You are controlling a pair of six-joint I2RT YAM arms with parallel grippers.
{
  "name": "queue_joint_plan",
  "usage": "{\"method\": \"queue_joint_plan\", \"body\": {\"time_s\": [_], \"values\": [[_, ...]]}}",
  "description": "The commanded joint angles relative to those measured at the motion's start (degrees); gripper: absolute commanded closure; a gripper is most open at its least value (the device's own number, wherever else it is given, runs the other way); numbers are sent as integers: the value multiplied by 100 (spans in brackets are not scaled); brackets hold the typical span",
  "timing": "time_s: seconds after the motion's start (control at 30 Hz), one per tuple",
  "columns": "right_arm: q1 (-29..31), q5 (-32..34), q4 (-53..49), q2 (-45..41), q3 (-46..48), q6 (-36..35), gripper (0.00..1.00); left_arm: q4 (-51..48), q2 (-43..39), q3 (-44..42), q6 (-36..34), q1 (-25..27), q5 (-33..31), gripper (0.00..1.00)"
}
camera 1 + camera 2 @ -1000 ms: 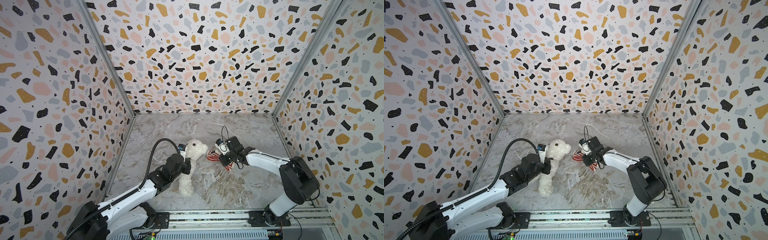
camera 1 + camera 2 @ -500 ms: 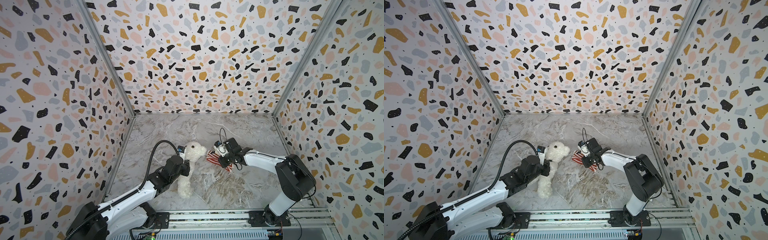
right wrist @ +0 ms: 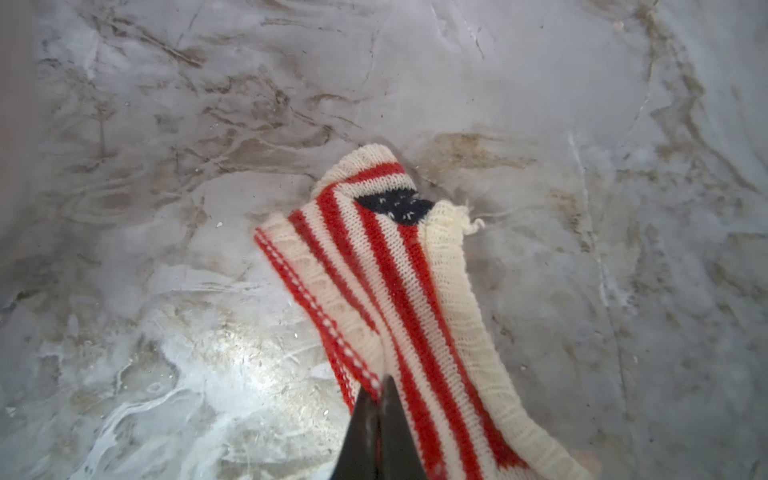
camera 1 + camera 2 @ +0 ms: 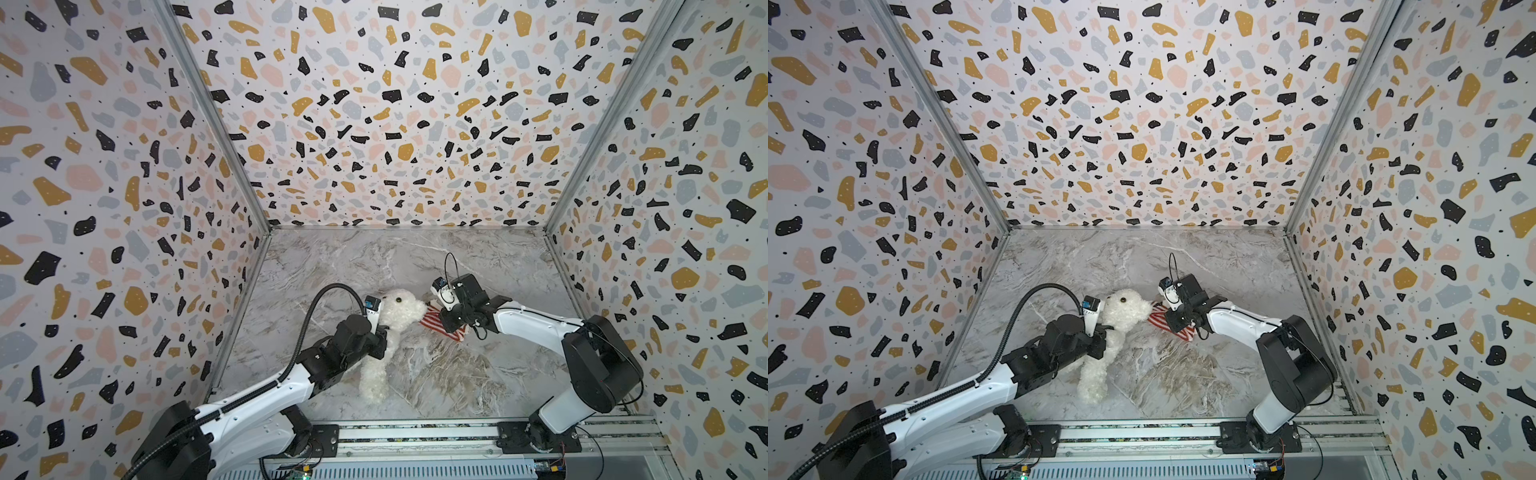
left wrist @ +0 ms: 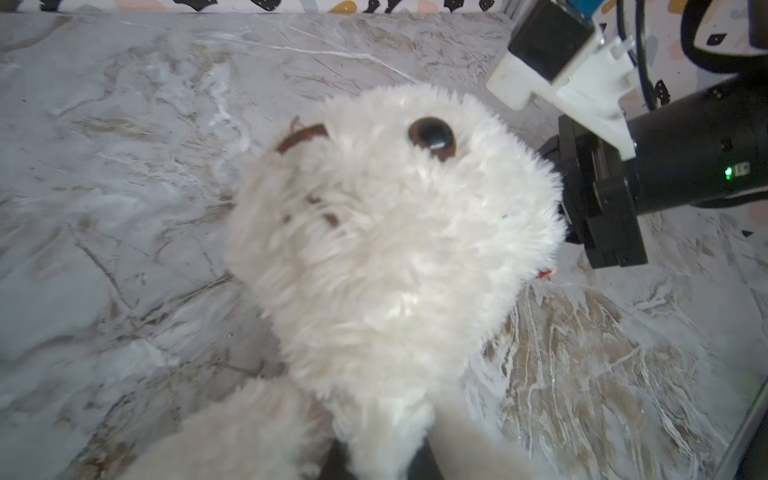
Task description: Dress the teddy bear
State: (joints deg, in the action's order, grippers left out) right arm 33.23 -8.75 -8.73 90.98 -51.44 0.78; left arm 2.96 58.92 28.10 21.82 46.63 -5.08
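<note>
You had left gripper [image 4: 382,334] clenched on teddy bear [image 4: 399,309] torso, right gripper [image 3: 376,388] pinching striped sweater [image 3: 399,282] hem. You needed hem spread open, lined up with head, before pulling.

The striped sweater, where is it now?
In both top views the striped sweater sits just right of the head of the teddy bear, pinched by the right gripper.
</note>
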Motion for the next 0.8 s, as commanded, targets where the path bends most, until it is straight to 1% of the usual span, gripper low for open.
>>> {"method": "queue_joint_plan", "body": {"time_s": [0.0, 0.27, 0.43, 0.57, 0.77], "values": [[-140, -55, 19, -257, 112, 18, 100, 496, 93, -104, -92, 265, 116, 93], [-373, -413, 211, -373, 187, -14, 100, 519, 16, -382, -140, 481, 227, 94], [-487, -621, 340, -411, 188, -54, 100, 635, -184, -583, -248, 817, 90, 94], [-577, -739, 375, -430, 182, -69, 100, 1042, -281, -754, -430, 1018, 1, 94], [-581, -888, 376, -608, 227, -138, 100, 1602, -96, -909, -793, 1352, -19, 95]]}}
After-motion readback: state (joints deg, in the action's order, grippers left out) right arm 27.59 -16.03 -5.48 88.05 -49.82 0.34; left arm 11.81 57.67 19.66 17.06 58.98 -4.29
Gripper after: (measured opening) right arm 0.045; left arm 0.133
